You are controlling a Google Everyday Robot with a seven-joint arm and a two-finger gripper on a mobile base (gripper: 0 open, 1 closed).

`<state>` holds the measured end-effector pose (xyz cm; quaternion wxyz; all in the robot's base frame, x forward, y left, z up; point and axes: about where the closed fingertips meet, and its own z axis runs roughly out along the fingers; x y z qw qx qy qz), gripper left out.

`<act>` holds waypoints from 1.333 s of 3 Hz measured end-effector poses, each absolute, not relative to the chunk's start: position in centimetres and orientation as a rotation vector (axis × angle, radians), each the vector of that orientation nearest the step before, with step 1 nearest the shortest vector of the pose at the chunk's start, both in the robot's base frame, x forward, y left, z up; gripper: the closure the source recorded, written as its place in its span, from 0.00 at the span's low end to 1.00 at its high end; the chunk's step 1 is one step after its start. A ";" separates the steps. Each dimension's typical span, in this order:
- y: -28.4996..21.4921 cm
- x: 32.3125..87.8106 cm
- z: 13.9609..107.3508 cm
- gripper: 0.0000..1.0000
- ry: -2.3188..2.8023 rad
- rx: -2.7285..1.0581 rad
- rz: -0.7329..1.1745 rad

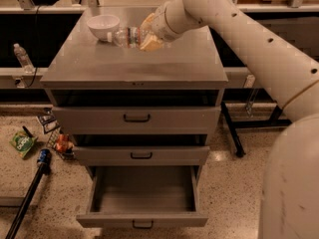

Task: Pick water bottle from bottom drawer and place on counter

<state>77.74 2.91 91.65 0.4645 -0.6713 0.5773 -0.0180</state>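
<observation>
Water bottle (124,36) in fingers (149,40) (beside bowl (102,26)), over counter (134,66)

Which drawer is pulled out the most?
The bottom grey metal drawer, its bare inside showing. The tool holds the clear plastic water bottle over the grey counter.

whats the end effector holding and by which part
The bottle, gripped at the end away from the bowl by the end effector, over the counter.
</observation>
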 end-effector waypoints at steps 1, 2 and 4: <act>2.5 79.1 89.8 1.00 1.504 -1.639 0.034; 1.9 80.3 88.0 1.00 1.587 -1.635 0.096; 1.1 82.3 85.8 0.59 1.724 -1.600 0.166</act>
